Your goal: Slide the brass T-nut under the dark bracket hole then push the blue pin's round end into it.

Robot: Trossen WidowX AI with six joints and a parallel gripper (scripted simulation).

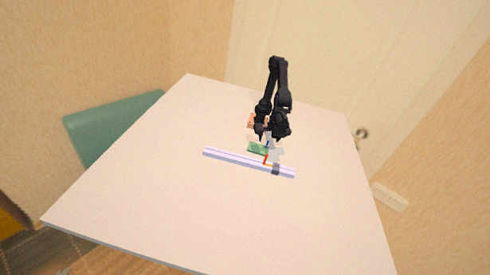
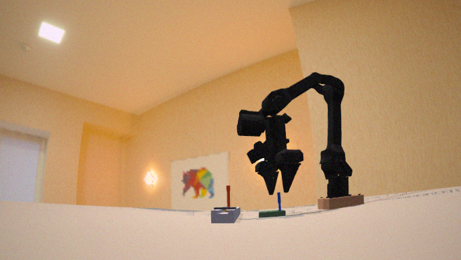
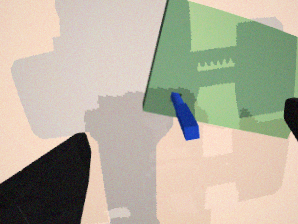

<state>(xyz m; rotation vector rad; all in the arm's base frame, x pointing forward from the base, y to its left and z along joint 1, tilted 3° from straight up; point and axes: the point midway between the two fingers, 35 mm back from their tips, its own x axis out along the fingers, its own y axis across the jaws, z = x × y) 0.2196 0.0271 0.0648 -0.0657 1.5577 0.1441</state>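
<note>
In the top view the pale rail [image 1: 235, 158] [image 2: 222, 217] lies on the table, running from 9 towards 4 o'clock. The dark bracket [image 1: 275, 170] [image 2: 224, 208] sits across it near the 4 o'clock end. The brass nut [image 1: 268, 165] lies flat in the slot, reaching to the bracket; its orange-red handle [image 1: 266, 159] [image 2: 228, 197] stands up at 10 o'clock of the bracket. The blue pin [image 1: 267, 144] [image 2: 279, 201] [image 3: 185, 117] stands in the flat green tray [image 1: 256, 148] [image 2: 271, 214] [image 3: 215, 100] — at its 3 o'clock end.
</note>
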